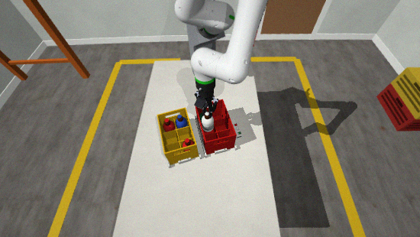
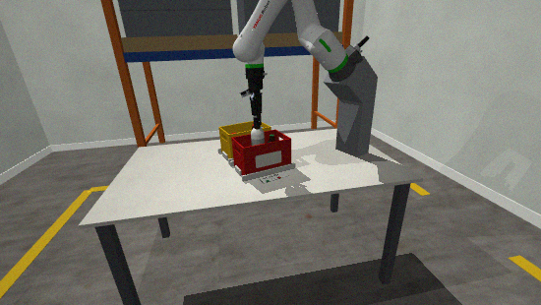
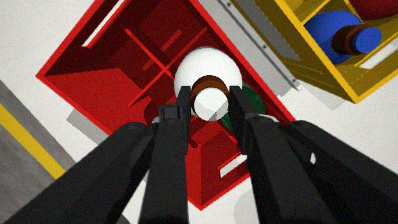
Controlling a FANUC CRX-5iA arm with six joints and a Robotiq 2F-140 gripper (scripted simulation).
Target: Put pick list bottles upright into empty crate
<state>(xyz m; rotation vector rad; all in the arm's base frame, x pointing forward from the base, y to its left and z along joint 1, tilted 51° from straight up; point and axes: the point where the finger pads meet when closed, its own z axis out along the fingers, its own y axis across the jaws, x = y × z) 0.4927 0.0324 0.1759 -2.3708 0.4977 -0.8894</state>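
Pale table [image 1: 198, 191] [image 2: 148, 182] [image 3: 20, 60], red crate [image 1: 221, 147] [image 2: 241, 156] [image 3: 95, 90] with white and green bottles.

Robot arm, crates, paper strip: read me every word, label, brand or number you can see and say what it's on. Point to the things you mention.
"FANUC Robot", small and slanted, seems to run along the white arm [image 1: 225, 69] [image 2: 261, 25].
Paper strip [image 1: 238, 130] [image 2: 275, 178]: printed marks, too small to read.
Red crate [image 1: 220, 145] [image 2: 239, 156] [image 3: 125, 90]: pale panel, no readable text.

Mid-frame from above, the upright red crate [image 1: 221, 145] [image 2: 241, 159] [image 3: 107, 92] holds a white bottle [image 1: 208, 123] [image 2: 257, 137] [image 3: 207, 62], near-upright, and a green bottle [image 2: 271, 138] [image 3: 253, 103]; left of it, the yellow crate [image 1: 167, 156] [image 2: 226, 143] [image 3: 336, 82] holds red bottles [image 1: 168, 125] [image 3: 375, 7] and a blue one [image 1: 181, 121] [image 3: 327, 31].
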